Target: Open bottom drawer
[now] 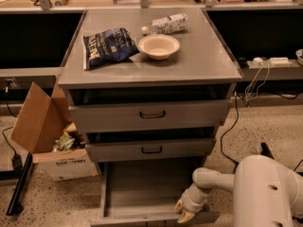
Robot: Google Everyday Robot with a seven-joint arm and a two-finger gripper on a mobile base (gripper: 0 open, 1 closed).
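Looking at my feed: the bottom drawer [142,189] is pulled well out of the grey cabinet [208,60]. I can see straight down onto its bare floor, and its front sits right at the lower edge of the view. The gripper [185,214] is down low at the right end of that drawer front, touching or just about touching its top edge. The white arm [215,179] reaches in from the robot's body at bottom right. The gripper is slightly open, with its two yellowish fingers a little apart.

The middle drawer [151,150] and the top drawer [151,115] above it each stick out a bit, with a dark gap over each front. On the cabinet top there's a dark blue chip bag [109,46] on the left and a cream bowl [159,46] just beside it. A plastic bottle [165,23] lies on its side behind the bowl. An open cardboard box [45,126] with stuff in it sits on the floor to the left of the cabinet.
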